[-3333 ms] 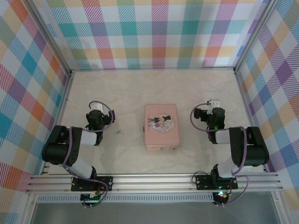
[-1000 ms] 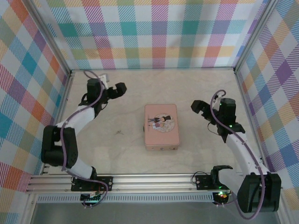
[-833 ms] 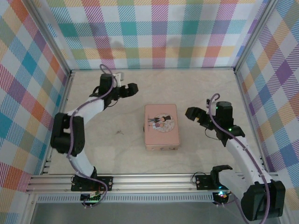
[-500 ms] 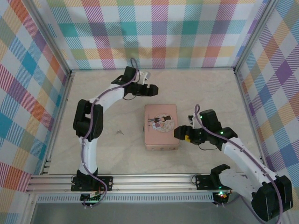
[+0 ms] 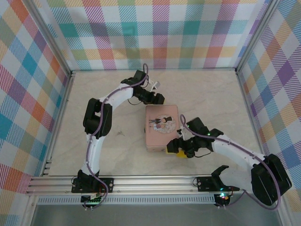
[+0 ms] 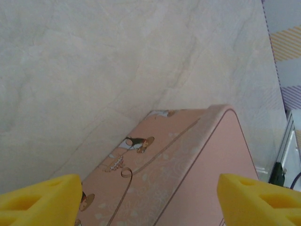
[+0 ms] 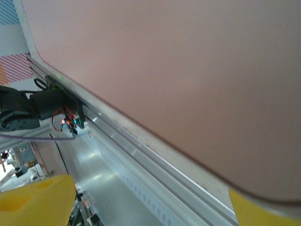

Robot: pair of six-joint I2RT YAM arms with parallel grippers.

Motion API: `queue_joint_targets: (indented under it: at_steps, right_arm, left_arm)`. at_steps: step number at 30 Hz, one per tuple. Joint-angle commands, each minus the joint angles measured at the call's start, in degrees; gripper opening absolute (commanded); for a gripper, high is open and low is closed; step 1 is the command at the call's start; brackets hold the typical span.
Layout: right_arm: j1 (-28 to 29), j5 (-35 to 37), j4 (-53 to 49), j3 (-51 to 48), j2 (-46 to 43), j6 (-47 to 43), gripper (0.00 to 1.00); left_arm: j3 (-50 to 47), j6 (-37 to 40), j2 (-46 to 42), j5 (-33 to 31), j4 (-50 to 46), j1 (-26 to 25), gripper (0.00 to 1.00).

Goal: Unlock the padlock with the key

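The pink tin [image 5: 162, 127] lies with its long axis running 12 to 6. The padlock [image 5: 144, 127] reads only as a tiny dark nub on the tin's 9 o'clock side; I cannot confirm more. The left gripper [image 5: 158, 99] hangs at the tin's 12 o'clock end, jaws spread wide and empty. The right gripper [image 5: 177, 149] sits at the 5 o'clock corner, also spread and holding nothing. From the left jaws the lock lies toward 7, so the left arm looks nearer.
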Motion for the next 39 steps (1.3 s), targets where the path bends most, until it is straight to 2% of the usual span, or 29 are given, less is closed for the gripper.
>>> queue_joint_targets:
  at_steps: [1,5,10,18,25,29,39]
  right_arm:
    - [0.12,3.73,5.2,1.98,0.44,2.63,0.85]
    - [-1.59,9.5,6.14,4.02,1.52,3.98,0.85]
    - [-5.76,12.7,11.94,5.29,3.85,6.57,0.81]
    - [-7.43,13.5,15.69,15.4,17.09,4.39,0.76]
    - [-8.48,15.8,14.58,25.84,28.47,2.33,0.63]
    - [-9.74,17.68,12.17,32.02,33.49,0.78,0.55]
    - [-14.14,20.25,9.11,42.32,41.32,-3.08,0.53]
  left_arm:
    - [-1.27,2.11,-1.1,1.76,-2.66,-0.43,0.75]
    - [-4.9,2.1,-3.35,1.59,-1.58,0.55,0.72]
    - [-12.45,-0.55,-7.93,2.22,3.28,3.68,0.71]
    - [-25.92,-3.21,-18.29,-0.71,9.67,5.19,0.7]
    - [-37.25,-11.44,-24.07,-3.23,18.03,5.37,0.67]
    - [-43.02,-18.05,-26.37,-4.13,26.56,4.81,0.64]
    - [-44.54,-26.88,-26.75,-9.5,35.14,-0.82,0.62]
